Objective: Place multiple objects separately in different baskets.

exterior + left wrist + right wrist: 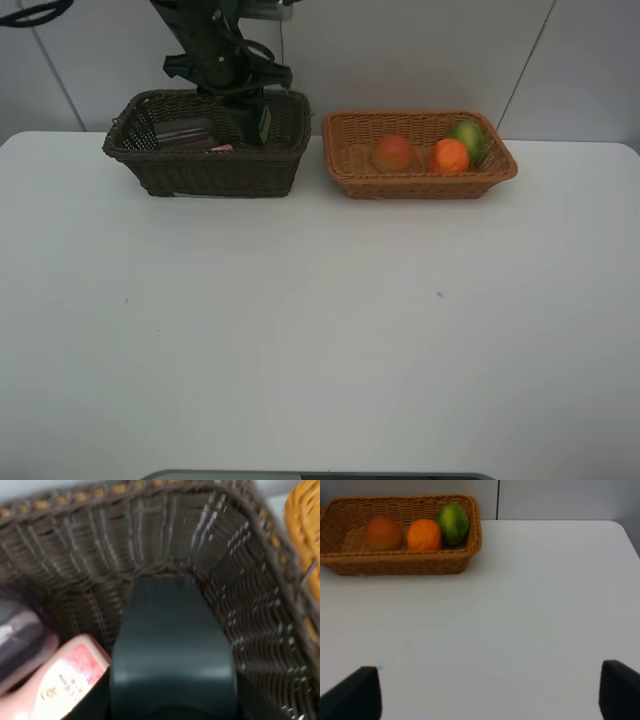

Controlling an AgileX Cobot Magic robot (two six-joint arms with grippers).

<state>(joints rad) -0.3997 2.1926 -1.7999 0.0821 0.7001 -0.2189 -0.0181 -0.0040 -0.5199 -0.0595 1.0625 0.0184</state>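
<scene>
My left gripper (pixel 260 106) reaches down into the dark brown basket (pixel 200 170) and is shut on the dark rectangular bottle (pixel 263 126), which stands upright near the basket's right end. In the left wrist view that bottle (pixel 172 645) fills the middle, with the pink bottle (pixel 55 685) lying beside it and a greyish translucent cup (pixel 20 635) further along. The light tan basket (pixel 420 186) holds the red-orange fruit (pixel 394 152), the orange (pixel 450 156) and the green fruit (pixel 468 138). My right gripper (pixel 490 690) is open above the bare table, empty, well away from the tan basket (pixel 395 566).
The two baskets stand side by side at the back of the white table (pixel 320 320), close to the wall. The left arm's dark body rises behind the brown basket. The right arm is outside the exterior high view.
</scene>
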